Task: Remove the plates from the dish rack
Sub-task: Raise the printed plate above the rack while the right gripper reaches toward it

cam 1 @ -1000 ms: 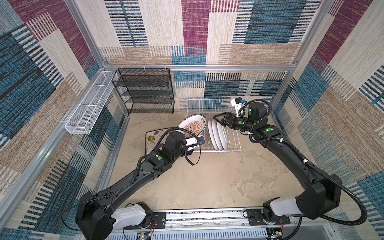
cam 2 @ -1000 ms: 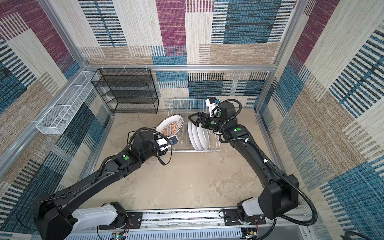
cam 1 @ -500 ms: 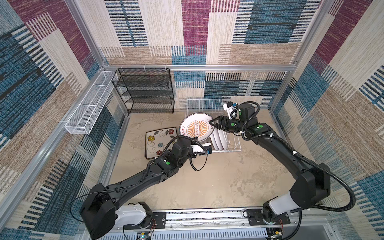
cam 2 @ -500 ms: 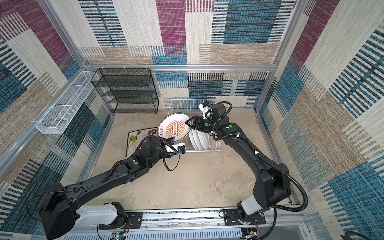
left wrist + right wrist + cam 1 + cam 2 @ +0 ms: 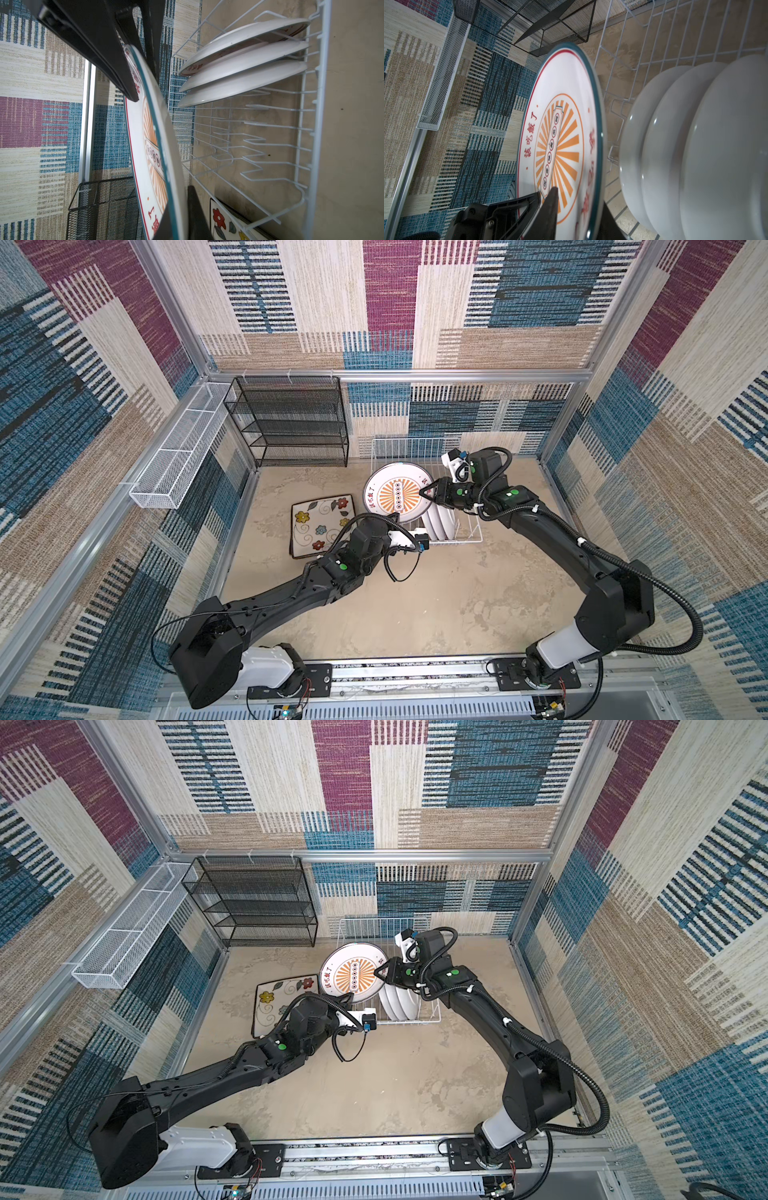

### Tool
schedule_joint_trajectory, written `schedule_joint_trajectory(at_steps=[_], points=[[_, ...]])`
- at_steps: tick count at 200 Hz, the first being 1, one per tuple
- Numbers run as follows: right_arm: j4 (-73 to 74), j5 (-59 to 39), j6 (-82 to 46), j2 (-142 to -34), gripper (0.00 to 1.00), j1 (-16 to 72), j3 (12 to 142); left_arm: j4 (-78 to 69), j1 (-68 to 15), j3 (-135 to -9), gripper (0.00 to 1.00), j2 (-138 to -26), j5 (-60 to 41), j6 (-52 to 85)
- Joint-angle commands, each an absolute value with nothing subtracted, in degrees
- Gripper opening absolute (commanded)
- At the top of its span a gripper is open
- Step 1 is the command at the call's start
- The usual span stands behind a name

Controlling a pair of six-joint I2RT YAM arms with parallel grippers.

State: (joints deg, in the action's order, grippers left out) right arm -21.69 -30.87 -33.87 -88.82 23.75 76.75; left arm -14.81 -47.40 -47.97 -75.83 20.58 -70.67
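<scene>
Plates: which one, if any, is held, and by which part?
Orange sunburst plate, by the rim: left claw at its near edge, right claw at right.

Sunburst plate [image 5: 397, 493] held nearly level beside three plates [image 5: 440, 524] standing in dish rack [image 5: 409, 448]

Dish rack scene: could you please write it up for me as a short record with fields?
held: sunburst plate, nearly level
left gripper: shut on its rim
right gripper: jaws straddle its rim elsewhere; grip unclear
dish rack: three round plates, on edge
table: square floral plate, lying flat
</scene>
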Motion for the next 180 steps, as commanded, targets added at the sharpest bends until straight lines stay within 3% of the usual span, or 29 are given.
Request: schedule_joint_trajectory(at_steps=[1,57,86,141,155,180], points=[[-18.8,-32.7,-35.2,-88.1,0.21,23.9,75.7,-18.8,-47.6,-48.6,0.0,-76.2,20.2,-72.5],[-16.6,-33.3,-37.4,-87.5,0.01,23.9,74.4,-18.7,-47.8,-49.2,0.0,-76.2,20.8,-73.0],[-15.0,-32.5,-38.7,-86.8,0.0,23.9,74.1,-19.4,-47.8,-49.5,0.0,-77.1,21.3,-72.1],[-9.9,-25.7,-41.9,-83.2,0.0,23.7,71.1,-14.7,-47.8,-50.7,0.68,-76.0,21.5,-62.8],[-9.3,-24.5,-42.6,-82.4,0.0,23.4,70.9,-13.5,-47.8,-50.4,0.77,-74.6,20.9,-59.5],[-8.1,-22.9,-43.4,-81.3,0.0,22.4,70.7,-9.9,-48.1,-50.3,0.84,-71.6,19.1,-52.2]])
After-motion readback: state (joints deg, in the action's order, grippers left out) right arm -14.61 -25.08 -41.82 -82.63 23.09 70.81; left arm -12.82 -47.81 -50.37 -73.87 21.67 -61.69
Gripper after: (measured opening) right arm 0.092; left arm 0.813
